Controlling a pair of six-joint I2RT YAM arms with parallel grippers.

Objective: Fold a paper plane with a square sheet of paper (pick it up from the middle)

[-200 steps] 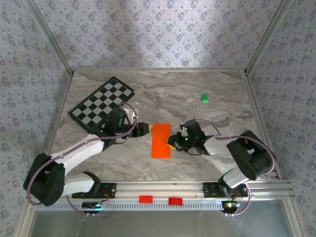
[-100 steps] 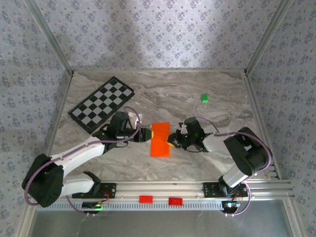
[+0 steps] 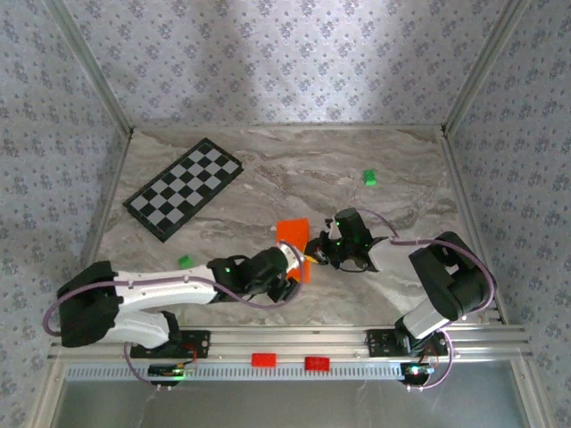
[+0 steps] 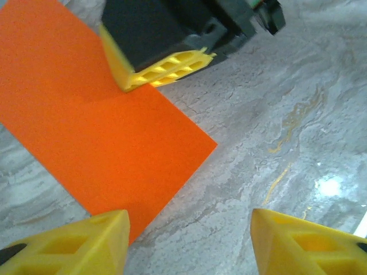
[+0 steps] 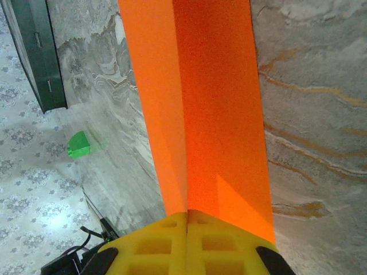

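Left gripper (image 4: 189, 229) shifted from the left edge of the paper (image 3: 292, 234) to its near end, jaws wide and empty, right gripper (image 5: 186, 220) pinched shut on the paper's right edge, paper at the middle of the table (image 3: 401, 178)

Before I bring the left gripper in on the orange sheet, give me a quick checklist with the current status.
1. Right gripper shut on the rectangular sheet of paper: ok, fingers closed on its edge.
2. Left gripper open: ok, fingers apart, nothing between them.
3. Left gripper lined up on the sheet: not ok, bare table lies between its fingers; the sheet's corner is beside one finger.
4. Sheet lying flat: cannot tell; a lengthwise line runs from the grip.
5. Far green block and near green block apart from the sheet: ok.
6. Checkered board apart from the sheet: ok.
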